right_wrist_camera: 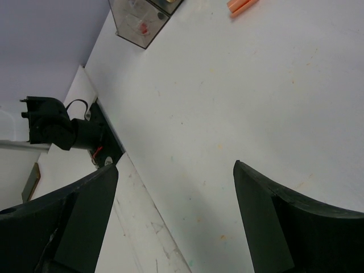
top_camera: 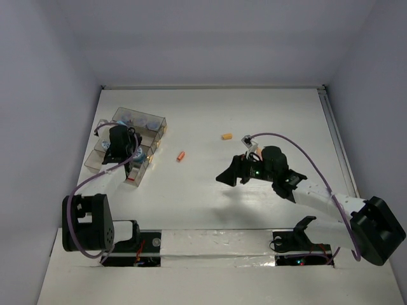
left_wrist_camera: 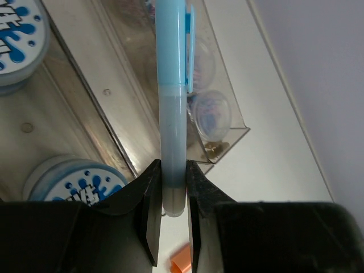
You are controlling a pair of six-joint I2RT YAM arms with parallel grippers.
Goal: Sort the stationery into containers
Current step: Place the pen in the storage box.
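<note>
- Left gripper [left_wrist_camera: 173, 165] clamped tight on grey end of light blue marker [left_wrist_camera: 172, 85]. Marker's long axis points straight ahead from the jaws, capped end far, above clear bins [left_wrist_camera: 74, 96].
- We cannot tell which compartment lies under it. We judge release depends on this.
- Bins alongside hold blue-splash tubs [left_wrist_camera: 74, 183].
- Right gripper [right_wrist_camera: 176, 165] spread wide and empty over table [right_wrist_camera: 227, 114].
- Orange marker [top_camera: 181, 156] lies loose between right gripper and bins. Right arm is nearer to it.
</note>
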